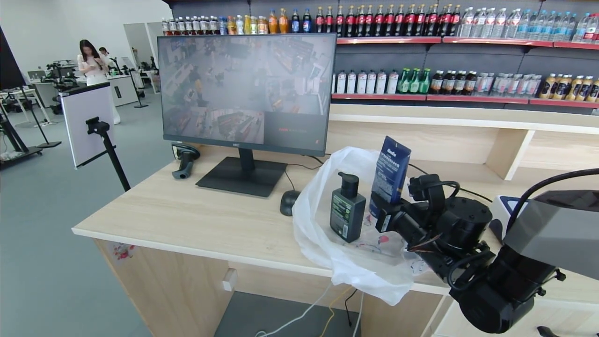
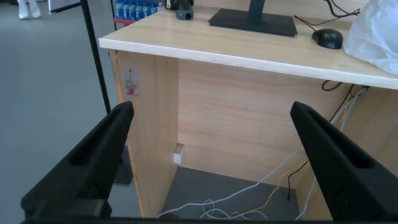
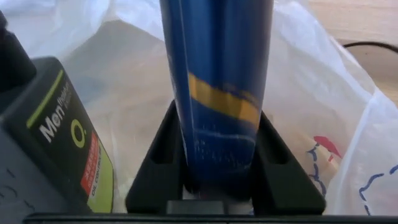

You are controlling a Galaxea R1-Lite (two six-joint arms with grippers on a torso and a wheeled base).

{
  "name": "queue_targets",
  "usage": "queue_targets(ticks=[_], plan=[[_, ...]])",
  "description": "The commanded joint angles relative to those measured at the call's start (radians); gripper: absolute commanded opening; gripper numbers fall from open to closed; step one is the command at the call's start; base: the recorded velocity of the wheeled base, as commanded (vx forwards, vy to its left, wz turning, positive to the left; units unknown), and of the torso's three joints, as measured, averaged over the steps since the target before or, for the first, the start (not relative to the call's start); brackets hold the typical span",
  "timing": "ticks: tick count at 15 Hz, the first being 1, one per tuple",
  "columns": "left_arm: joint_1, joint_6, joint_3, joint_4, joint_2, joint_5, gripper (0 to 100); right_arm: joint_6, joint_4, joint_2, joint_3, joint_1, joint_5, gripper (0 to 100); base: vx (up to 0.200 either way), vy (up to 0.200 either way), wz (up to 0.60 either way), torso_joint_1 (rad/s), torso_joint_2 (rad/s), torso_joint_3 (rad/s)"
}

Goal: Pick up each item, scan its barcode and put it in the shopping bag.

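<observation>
Right of centre in the head view, the right gripper (image 1: 381, 205) is releasing the blue pouch (image 1: 391, 169) upright in the white shopping bag (image 1: 314, 224), just beside the dark pump bottle (image 1: 347, 211), which a careless move could tip; the left gripper (image 2: 211, 111) hangs open.

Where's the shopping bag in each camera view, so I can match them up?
Head view: bag on the counter, at its near edge, right of the mouse, holding the bottle.
Left wrist view: bag on the counter, just right of the mouse.
Right wrist view: bag behind the pouch and bottle.
Shared landmarks: mouse for the left wrist, bottle for the right.
</observation>
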Motion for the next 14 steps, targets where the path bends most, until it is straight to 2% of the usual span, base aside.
queue_targets(ticks=[1, 8, 14], plan=[[0.0, 0.0, 0.0, -0.001, 0.0, 0.0, 100, 0.001, -0.01, 0.008, 0.002, 0.0, -0.001, 100, 0.0, 0.0, 0.0, 0.0, 0.0, 0.0], [0.0, 0.002, 0.0, -0.001, 0.0, 0.0, 100, 0.024, -0.01, -0.072, 0.048, 0.0, 0.0, 100, 0.0, 0.0, 0.0, 0.0, 0.0, 0.0], [0.0, 0.0, 0.0, 0.001, 0.0, 0.0, 100, 0.024, -0.01, -0.284, 0.207, -0.007, 0.0, 100, 0.0, 0.0, 0.0, 0.0, 0.0, 0.0]])
